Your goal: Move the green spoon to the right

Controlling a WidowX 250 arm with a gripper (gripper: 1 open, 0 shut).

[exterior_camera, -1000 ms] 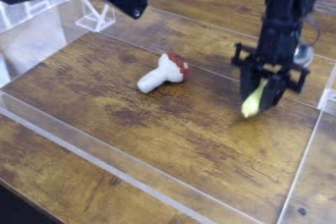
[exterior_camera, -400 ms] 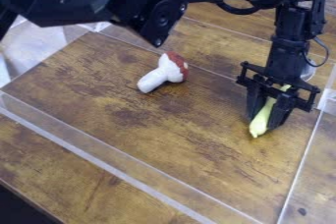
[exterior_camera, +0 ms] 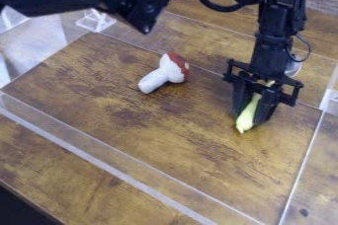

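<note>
1. The claw is clamped on the green spoon, its dark fingers pinching the thick yellow-green handle from either side, with the lower end of the spoon poking out beneath them.

2. The spoon hangs steeply tilted on the right side of the counter, its lower tip at or just above the wood; whether it actually touches is too close to call. The silver bowl is partly visible behind the claw, sticking out on its right side.

3. Risk one: if the claw opens while the spoon stands this steep, it will likely topple and roll, and it could end up back toward the middle instead of staying right.

4. Risk two: the clear plastic wall runs near on the right. Push further that way and the claw or the spoon's tip could knock the barrier.

5. Risk three: pressing lower would jam the tip into the wood and lever the handle out of the pinch.

6. The mushroom toy lies on its side well apart to the left, out of harm's way.

7. The arm reaches in from the top of the view, wrist dropping almost straight down, claw pointing steeply at the counter with a slight lean.
</note>
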